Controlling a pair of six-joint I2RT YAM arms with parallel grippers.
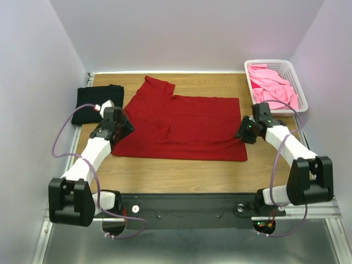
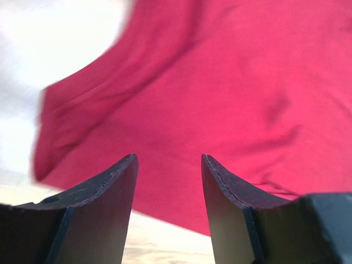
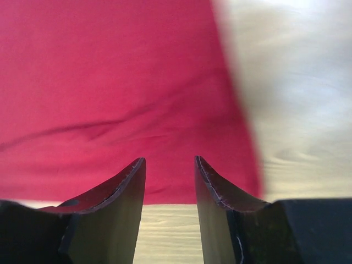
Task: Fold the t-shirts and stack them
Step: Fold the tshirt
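A dark red t-shirt (image 1: 184, 127) lies spread flat on the wooden table, with one sleeve pointing to the far left. A folded black t-shirt (image 1: 94, 102) sits at the far left. Several bright pink t-shirts (image 1: 270, 83) lie in the basket. My left gripper (image 1: 125, 125) is open at the red shirt's left edge; the left wrist view shows the red cloth (image 2: 220, 99) just past its fingertips (image 2: 124, 168). My right gripper (image 1: 242, 132) is open at the shirt's right edge, with the red cloth (image 3: 121, 88) ahead of its fingertips (image 3: 137, 168). Neither holds anything.
A white plastic lattice basket (image 1: 297, 82) stands at the far right corner. White walls close in the table on three sides. Bare wood (image 1: 181, 173) runs between the shirt and the black base rail at the near edge.
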